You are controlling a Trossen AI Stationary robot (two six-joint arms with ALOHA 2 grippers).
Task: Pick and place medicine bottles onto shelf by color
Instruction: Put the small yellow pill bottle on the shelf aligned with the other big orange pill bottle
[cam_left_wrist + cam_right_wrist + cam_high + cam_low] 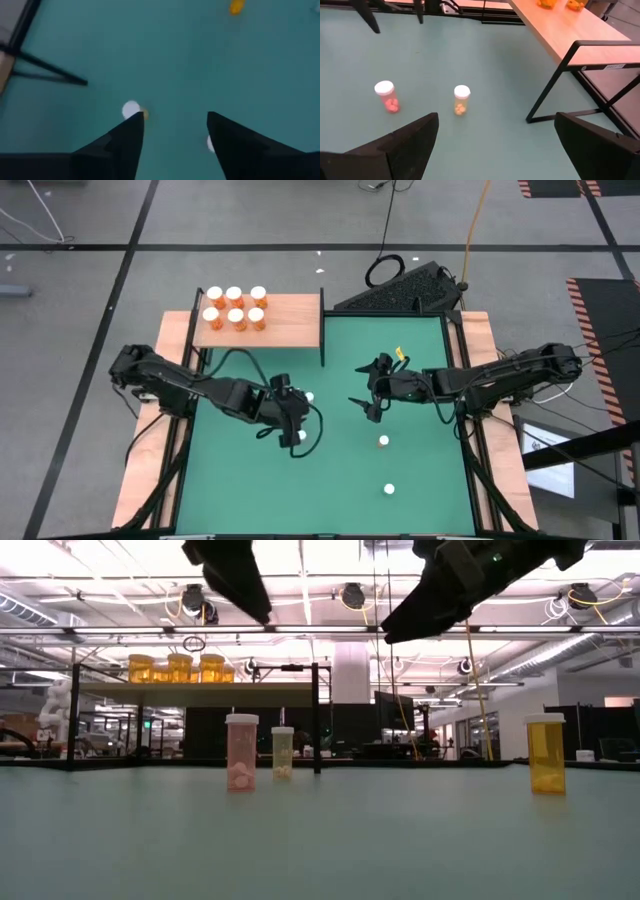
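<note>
Six orange bottles (235, 308) standing in two rows on the shelf (290, 320). Four small bottles left on the green mat (420, 480), all well apart from the shelf: two under the left gripper (290, 420), a pink bottle (386, 97) and a pale yellow bottle (461, 99); two more, small bottle (384, 440) and last bottle (389, 489), farther from the shelf.

Left gripper above the mat, jaws spread, one white cap on each side. Right gripper (372, 392) hanging over the mat, jaws spread wide, holding nothing.

For a good pick: choose one bottle, centre the jaws over its cap, lower straight, close on the body below the cap, avoid knocking the neighbour.

Hard to see: colours of the two far bottles from above, only caps visible. Counter (150, 470) mostly hidden under the mat. Shelf posts partly cut off in the wrist views.
</note>
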